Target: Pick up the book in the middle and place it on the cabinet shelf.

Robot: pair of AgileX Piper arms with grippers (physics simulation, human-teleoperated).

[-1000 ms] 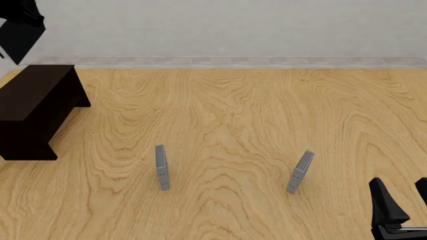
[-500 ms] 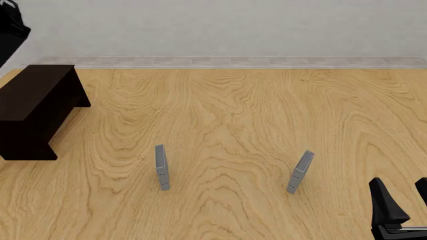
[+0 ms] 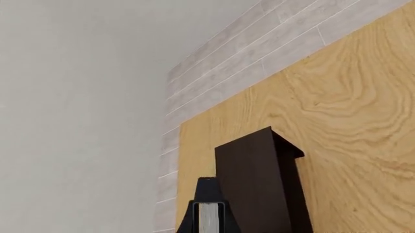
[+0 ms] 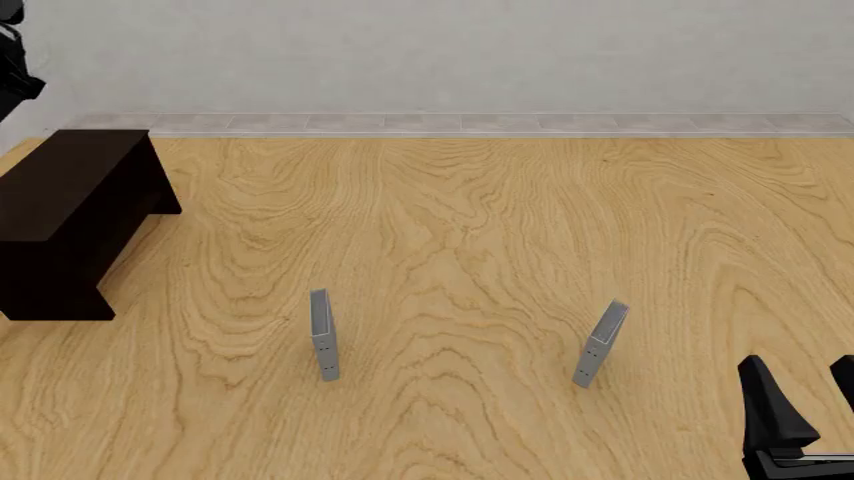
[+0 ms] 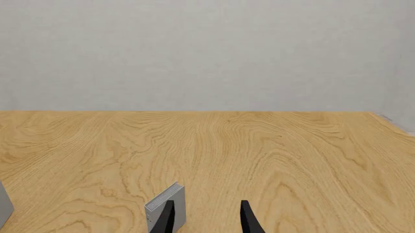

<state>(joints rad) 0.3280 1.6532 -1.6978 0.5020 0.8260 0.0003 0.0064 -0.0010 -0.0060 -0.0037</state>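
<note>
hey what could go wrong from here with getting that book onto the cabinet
The left gripper holds the book by what looks like a thin edge grip, high over the cabinet; it might slip or drop hard if released from this height. In the front view the left arm is nearly out of frame, so lining up over the cabinet top is hard to judge. The book could land off the edge.

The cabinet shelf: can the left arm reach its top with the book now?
Probably yes. In the left wrist view the book is clamped in the left gripper above the cabinet shelf, and nothing lies on its flat top.
</note>
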